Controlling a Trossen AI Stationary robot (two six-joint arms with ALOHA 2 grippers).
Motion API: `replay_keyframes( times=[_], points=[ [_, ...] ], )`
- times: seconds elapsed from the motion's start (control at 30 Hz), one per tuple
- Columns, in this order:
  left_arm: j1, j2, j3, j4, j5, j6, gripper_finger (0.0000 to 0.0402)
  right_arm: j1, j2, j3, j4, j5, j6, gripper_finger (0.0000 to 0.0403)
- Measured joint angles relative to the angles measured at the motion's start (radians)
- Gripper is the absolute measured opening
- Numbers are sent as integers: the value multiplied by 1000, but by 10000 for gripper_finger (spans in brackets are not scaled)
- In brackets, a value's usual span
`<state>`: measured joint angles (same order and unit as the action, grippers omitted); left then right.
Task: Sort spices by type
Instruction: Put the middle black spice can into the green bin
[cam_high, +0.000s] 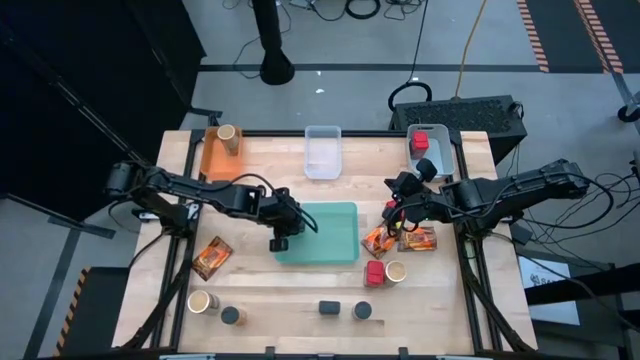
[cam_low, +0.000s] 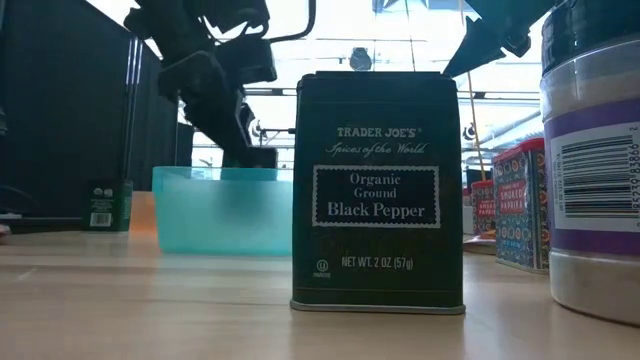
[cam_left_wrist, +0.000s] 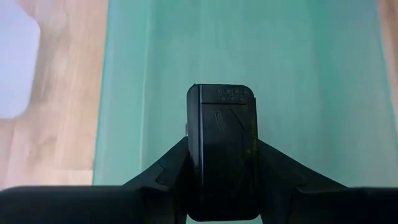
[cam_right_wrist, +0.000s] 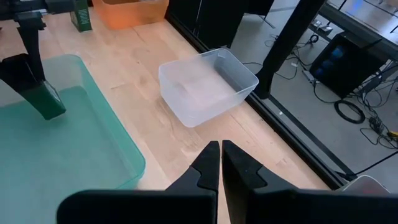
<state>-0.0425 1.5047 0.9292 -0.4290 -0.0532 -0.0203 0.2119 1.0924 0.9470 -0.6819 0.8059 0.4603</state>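
left tool (cam_left_wrist: 222, 180) pinching dark tin (cam_left_wrist: 222, 149) over teal tray (cam_high: 340, 225) | right tool (cam_right_wrist: 221, 163) pressed together, empty | red cube (cam_high: 421, 140) binned; packets, jars, tins loose on surface (cam_high: 280, 300) — mostly unsorted

Wood surface (cam_high: 290, 300) carries: teal tray (cam_high: 335, 235), orange bin (cam_high: 218, 155), clear bin (cam_high: 322, 152), blue bin (cam_high: 440, 150), printed packets (cam_high: 212, 256), red cube (cam_high: 375, 271), tan jars (cam_high: 200, 301), dark jars (cam_high: 231, 316).

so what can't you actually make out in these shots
- Low view: the black pepper tin fills the middle and hides the table behind it.
- Left wrist view: the dark tin in the left gripper; label too dark to read.
- High view: packets partly under the right gripper; print too small.
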Motion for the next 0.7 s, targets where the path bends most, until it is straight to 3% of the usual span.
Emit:
replay_keyframes(
  times=[0.7],
  points=[
    [26, 0, -1, 5, -35, -1, 148, 0, 0, 0, 0, 0, -5, 0]
  ],
)
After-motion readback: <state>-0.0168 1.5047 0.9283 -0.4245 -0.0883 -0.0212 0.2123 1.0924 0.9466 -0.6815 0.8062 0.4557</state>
